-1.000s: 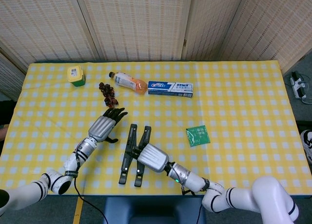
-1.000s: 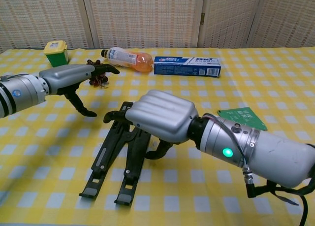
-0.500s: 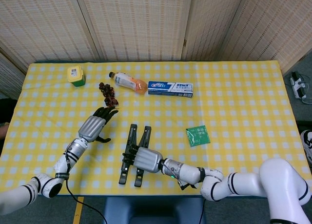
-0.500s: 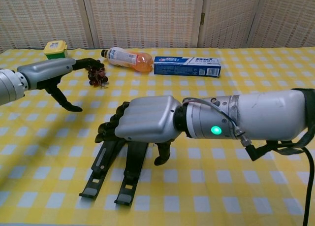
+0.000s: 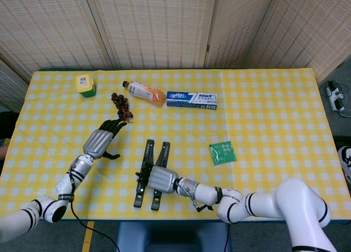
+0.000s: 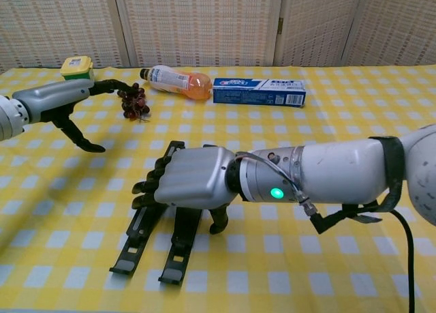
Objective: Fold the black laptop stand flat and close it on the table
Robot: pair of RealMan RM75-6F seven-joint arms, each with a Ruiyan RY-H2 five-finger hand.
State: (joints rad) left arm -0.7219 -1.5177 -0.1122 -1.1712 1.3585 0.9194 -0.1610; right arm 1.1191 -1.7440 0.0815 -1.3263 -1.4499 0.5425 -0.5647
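Woven screens are standing behind a counter [image 5: 274,98] that is wearing a yellow-and-white checked cloth, and the black laptop stand [image 5: 151,158] is lying near its front edge, a little left of the middle. The stand is showing as two long black bars, set close together at the far end and splaying slightly toward the robot, both seeming to lie low on the cloth. The right hand [image 6: 194,179] is resting over the middle of the stand with its fingers [image 6: 151,180] curling down across the left bar; it is touching the stand, but whether it is truly grasping the bar or only pressing on it I cannot tell from either view. The left hand [image 5: 100,142] is hovering well left of the stand, its fingers spread and released, holding nothing, with the tips reaching toward a bunch of dark grapes [image 5: 120,105]. Farther back a yellow-lidded jar [image 5: 85,84], a drink bottle [image 5: 143,91] and a toothpaste box [image 5: 191,100] are lying in a loose row, and a small green packet [image 5: 222,152] is sitting to the right of the stand. Judging by how the bars lie, the flattening is looking largely done; what seems left is bringing the two bars together so the stand is closed, then lifting the hand away.
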